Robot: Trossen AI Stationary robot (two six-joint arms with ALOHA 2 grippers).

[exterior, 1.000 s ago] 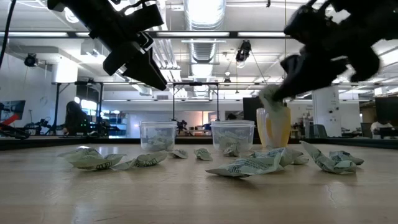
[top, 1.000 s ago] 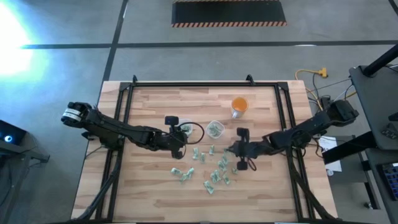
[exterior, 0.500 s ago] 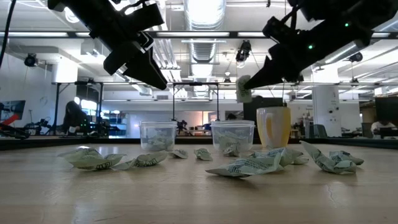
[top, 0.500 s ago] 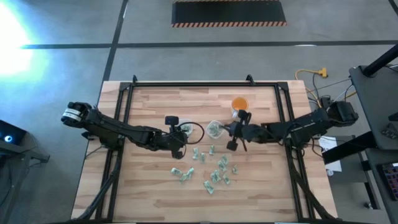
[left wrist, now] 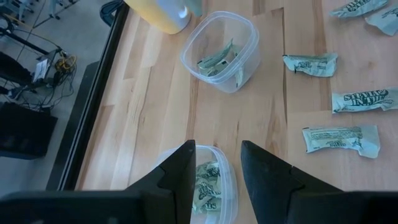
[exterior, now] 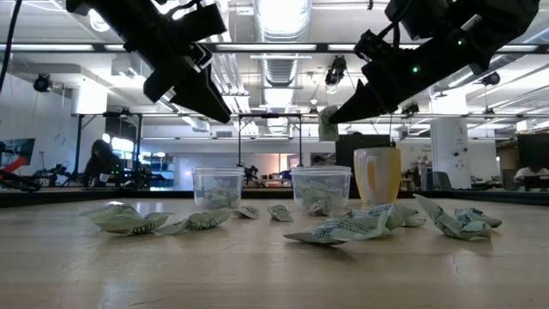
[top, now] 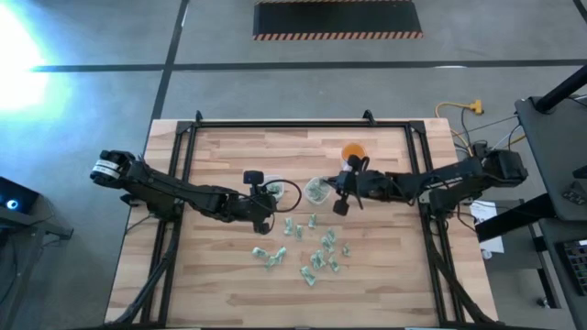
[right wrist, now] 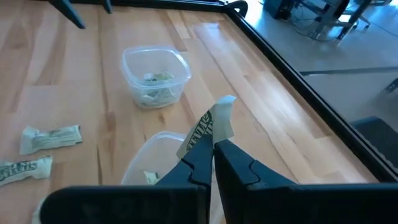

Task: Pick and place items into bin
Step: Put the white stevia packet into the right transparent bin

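1. The packets (left wrist: 364,99) lying on the table carry dark printed lettering across their pale green-and-white fronts, seen best in the left wrist view. The words are too small to read with certainty.
2. The held packet (right wrist: 208,127), pinched in the right gripper (right wrist: 213,144), shows dark slanted lettering on its face. It cannot be made out either.
3. No other text, number or sign is readable.

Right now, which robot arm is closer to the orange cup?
The right one. Its pincer hangs just beside the orange cup, pinching a wrapper above a clear tub. The left pincer waits farther away, over the other tub.
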